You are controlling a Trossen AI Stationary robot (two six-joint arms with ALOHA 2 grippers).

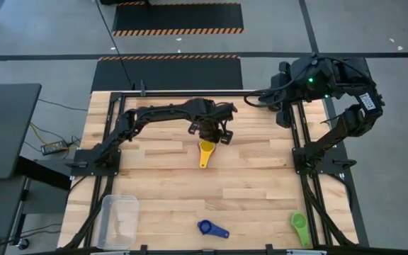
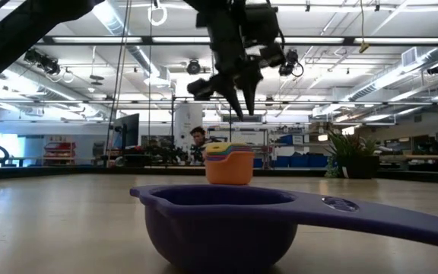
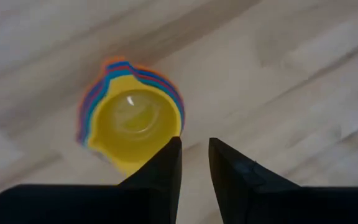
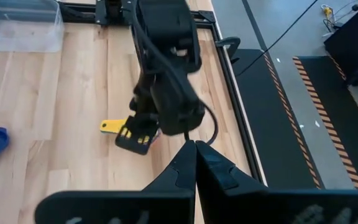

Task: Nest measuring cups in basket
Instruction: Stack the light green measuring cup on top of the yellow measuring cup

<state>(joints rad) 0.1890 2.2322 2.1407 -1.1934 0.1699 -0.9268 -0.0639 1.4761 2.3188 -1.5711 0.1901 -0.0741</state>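
My left pincer [image 1: 208, 134] hangs above the middle of the pale wooden table [image 1: 154, 184], its two dark fingers [image 3: 166, 168] parted by only a narrow slit and holding nothing. Just beside their tips, and clearly below them in the low view, stands the nested stack of small round plastic measuring cups [image 3: 131, 118], the yellow cup innermost, with orange, red and blue rims ringing it. In the high view its yellow handle runs from the bowl toward the near edge of the table, away from my wrist, so the long axis lies roughly across my reach.

Two cups lie well apart from the stack along the near edge: a dark blue cup [image 1: 212, 229] toward the middle and a green cup [image 1: 300, 227] toward the right side. The clear rectangular plastic basket [image 1: 117, 221] sits at the near left corner with nothing in it that I can see.

My right pincer [image 4: 194, 152] is pinched shut and parked at the far right corner. It is the closer arm to the green cup. The basket falls more to my left side, I judge.
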